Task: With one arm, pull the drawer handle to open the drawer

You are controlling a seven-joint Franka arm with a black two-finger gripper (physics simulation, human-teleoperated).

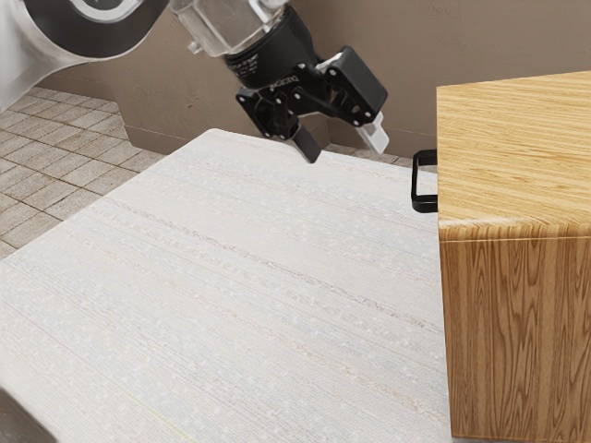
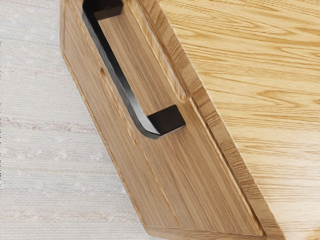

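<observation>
A wooden cabinet (image 1: 517, 268) stands at the exterior view's right on a pale table (image 1: 231, 286). Its black U-shaped drawer handle (image 1: 423, 182) sticks out from the face that looks toward the arm. My black gripper (image 1: 343, 146) hovers above the table to the left of the handle and a little higher, open, with nothing between its fingers. One fingertip (image 1: 307, 146) is dark, the other (image 1: 377, 138) shows white. In the wrist view the handle (image 2: 122, 80) runs along the drawer front (image 2: 150, 165), which sits just below the cabinet top (image 2: 250, 90).
The table's pale surface (image 2: 45, 150) stretches wide in front of the cabinet. Beyond its far edge lie a tiled floor (image 1: 55, 157) and a brown wall (image 1: 462, 46).
</observation>
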